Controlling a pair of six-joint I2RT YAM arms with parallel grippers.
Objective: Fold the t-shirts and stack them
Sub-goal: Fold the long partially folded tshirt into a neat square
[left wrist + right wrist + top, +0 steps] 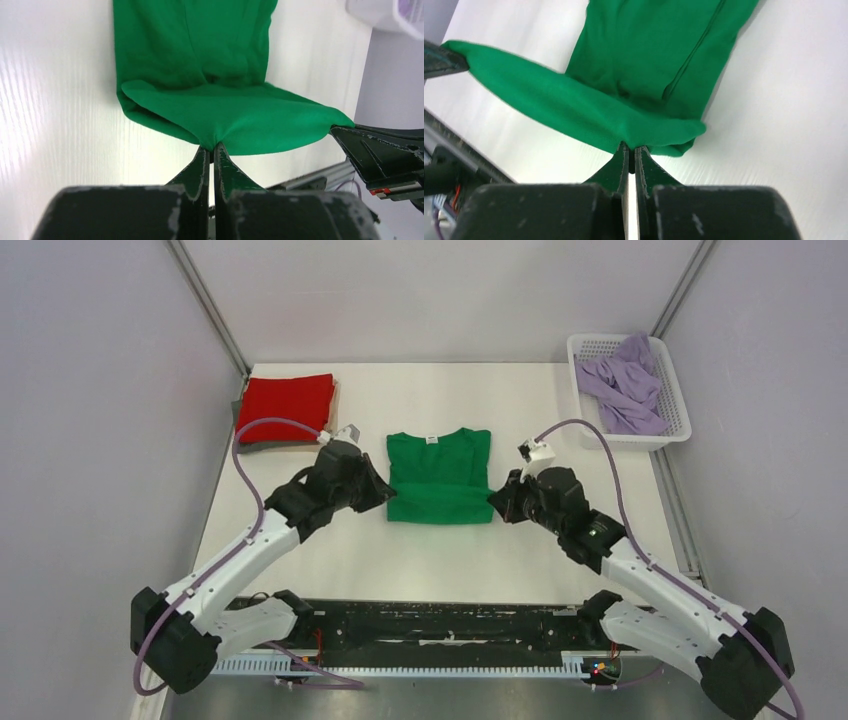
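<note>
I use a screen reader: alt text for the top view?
The left gripper and right gripper pinch the near corners of the green tee. A folded red tee lies far left; a basket far right holds lavender tees.

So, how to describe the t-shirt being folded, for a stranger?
Look at the middle of the white table. The green t-shirt lies there, near corners pinched by the left claw and right claw. It alone is green: the red t-shirt lies far left, lavender cloth in the basket.
</note>
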